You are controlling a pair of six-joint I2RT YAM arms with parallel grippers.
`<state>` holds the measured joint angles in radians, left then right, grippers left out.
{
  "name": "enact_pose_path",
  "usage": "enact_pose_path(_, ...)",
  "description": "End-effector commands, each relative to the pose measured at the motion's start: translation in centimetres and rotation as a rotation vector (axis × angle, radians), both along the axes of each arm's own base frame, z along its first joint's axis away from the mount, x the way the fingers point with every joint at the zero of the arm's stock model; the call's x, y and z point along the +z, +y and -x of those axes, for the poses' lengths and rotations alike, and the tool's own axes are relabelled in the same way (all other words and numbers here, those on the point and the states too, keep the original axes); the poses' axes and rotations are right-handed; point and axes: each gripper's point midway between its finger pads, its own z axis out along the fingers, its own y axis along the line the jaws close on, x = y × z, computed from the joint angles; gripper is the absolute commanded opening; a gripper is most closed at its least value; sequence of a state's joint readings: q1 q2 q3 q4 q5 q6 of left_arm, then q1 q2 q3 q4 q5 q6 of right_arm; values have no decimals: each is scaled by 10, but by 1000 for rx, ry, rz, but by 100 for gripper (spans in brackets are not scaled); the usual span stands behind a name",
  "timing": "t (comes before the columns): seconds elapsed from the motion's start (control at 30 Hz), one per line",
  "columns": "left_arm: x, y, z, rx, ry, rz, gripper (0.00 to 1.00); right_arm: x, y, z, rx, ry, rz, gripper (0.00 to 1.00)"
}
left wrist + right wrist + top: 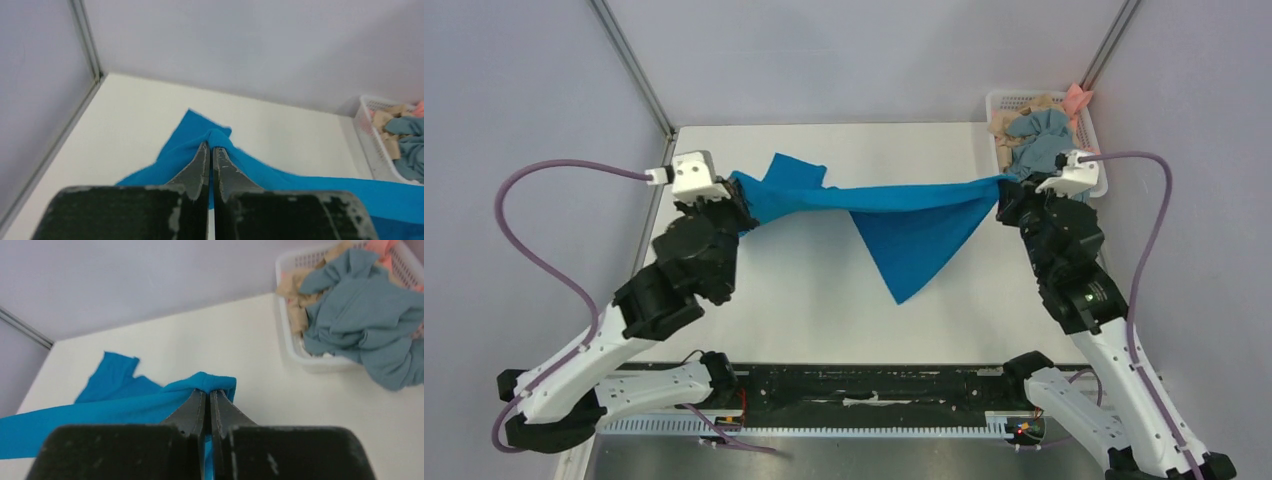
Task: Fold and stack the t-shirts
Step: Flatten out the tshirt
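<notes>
A bright blue t-shirt (pixel 904 215) hangs stretched between my two grippers above the white table (pixel 824 310). Its top edge is taut and a triangular flap droops toward the table's middle. My left gripper (pixel 742 205) is shut on the shirt's left end; in the left wrist view (pixel 211 146) the cloth (pixel 220 136) bunches over the closed tips. My right gripper (pixel 1006 190) is shut on the right end; in the right wrist view (pixel 208 391) blue cloth (pixel 212 381) wraps the tips. A sleeve (pixel 794 170) lies on the table behind the left gripper.
A white basket (pixel 1096 130) at the back right corner holds a grey-blue shirt (pixel 1039 140), a tan one and a pink one; it also shows in the right wrist view (pixel 285 315). Metal frame posts (pixel 634 65) stand at the back corners.
</notes>
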<state>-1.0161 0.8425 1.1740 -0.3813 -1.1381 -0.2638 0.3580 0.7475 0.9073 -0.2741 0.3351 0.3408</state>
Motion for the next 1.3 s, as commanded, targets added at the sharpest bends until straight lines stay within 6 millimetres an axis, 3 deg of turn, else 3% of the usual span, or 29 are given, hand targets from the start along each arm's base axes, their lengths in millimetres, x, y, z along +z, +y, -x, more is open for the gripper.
enact_pose_path(0.0,123,22,25,-168,-263,-94,2,91,0,19,59,-193,16,0)
enact_pose_path(0.2,193,-5,82,-616,-401,-124,2,192,0,79,171,-435,-35,0)
enact_pose_path(0.33,236,0,115,-750,-505,-105,2,243,-8,122,210,-568,-56,0)
enact_pose_path(0.5,271,1,131,-810,-570,-99,2,271,-16,147,212,-633,-58,0)
enact_pose_path(0.63,274,-3,102,-687,-534,-125,2,268,-21,135,164,-603,-45,0)
enact_pose_path(0.77,246,11,33,-260,-405,-195,2,231,-35,93,14,-468,-20,0)
enact_pose_path(0.87,203,1,-6,-27,-318,-292,2,179,-47,56,-124,-326,-1,0)
enact_pose_path(0.93,169,-12,-31,14,-265,-343,2,138,-47,33,-174,-229,23,0)
enact_pose_path(1.0,128,-12,-63,59,-194,-336,2,84,-45,10,-213,-116,54,0)
enact_pose_path(1.17,-20,-23,-146,22,44,-375,2,-48,-41,-28,-298,116,94,0)
enact_pose_path(1.27,-104,-25,-187,-1,201,-360,2,-113,-36,-47,-297,227,98,0)
